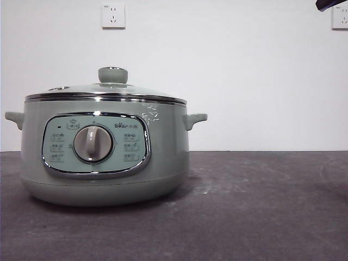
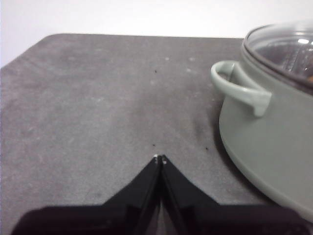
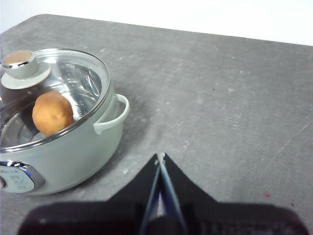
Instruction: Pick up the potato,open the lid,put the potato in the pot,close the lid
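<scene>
Front view: pot standing at the 9 o'clock side of the dark grey table, control panel and grey dial facing the camera, one side handle projecting toward 3 o'clock, the other toward 9 o'clock. Lid seated on the pot's rim, knob upright at 12 o'clock above the dial. Two wall sockets on the white wall behind, at 12 o'clock and at the far 2 o'clock corner. Black arm tip showing only at the 1–2 o'clock corner, well clear of the pot; which arm cannot be told.

Right wrist view: potato lying inside the pot, seen through the glass of the closed lid, below the knob. Right gripper hovering above bare table, jaws pressed together and empty, well apart from the pot's near handle.

Left wrist view: left gripper likewise closed on nothing, over bare table; pot with one handle near, not touching.

Obstruction: none between either gripper and the pot. Open room: whole 3 o'clock half of the table in the front view; rounded table corners visible in both wrist views, white wall beyond.
</scene>
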Robot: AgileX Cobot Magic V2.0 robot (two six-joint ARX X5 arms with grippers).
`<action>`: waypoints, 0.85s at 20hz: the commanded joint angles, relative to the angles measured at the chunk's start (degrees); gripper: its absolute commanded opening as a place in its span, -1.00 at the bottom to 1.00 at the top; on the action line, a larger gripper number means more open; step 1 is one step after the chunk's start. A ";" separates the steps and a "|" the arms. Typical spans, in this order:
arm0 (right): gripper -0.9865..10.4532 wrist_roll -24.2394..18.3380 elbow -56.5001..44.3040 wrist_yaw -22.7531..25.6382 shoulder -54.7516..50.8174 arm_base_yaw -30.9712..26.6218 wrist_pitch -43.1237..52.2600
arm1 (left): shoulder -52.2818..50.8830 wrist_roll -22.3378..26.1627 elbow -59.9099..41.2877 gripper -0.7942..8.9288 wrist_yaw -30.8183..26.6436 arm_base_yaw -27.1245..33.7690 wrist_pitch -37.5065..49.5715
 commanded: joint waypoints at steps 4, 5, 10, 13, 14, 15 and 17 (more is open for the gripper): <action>-0.86 0.72 -0.39 0.11 -0.09 0.02 0.33 | -2.38 -0.70 -1.57 -0.84 0.52 0.20 0.66; -0.86 0.72 -0.39 0.11 -0.09 0.02 0.33 | -2.38 -1.95 -1.57 -0.84 0.87 0.20 0.74; -0.86 0.72 -0.39 0.11 -0.09 0.02 0.33 | -2.36 -1.88 -1.57 -0.84 1.14 0.20 0.81; -0.86 0.72 -0.39 0.11 -0.09 0.02 0.33 | -2.36 -1.88 -1.57 -0.84 1.11 0.20 0.83; -0.86 0.72 -0.39 0.11 -0.09 0.02 0.33 | -2.36 -1.88 -1.57 -0.84 1.11 0.20 0.81; -0.86 0.72 -0.39 0.11 -0.09 0.02 0.33 | -2.36 -1.88 -1.57 -0.84 1.11 0.20 0.83; -0.86 0.72 -0.39 0.11 -0.09 0.02 0.33 | -2.36 -1.88 -1.57 -0.84 1.11 0.20 0.83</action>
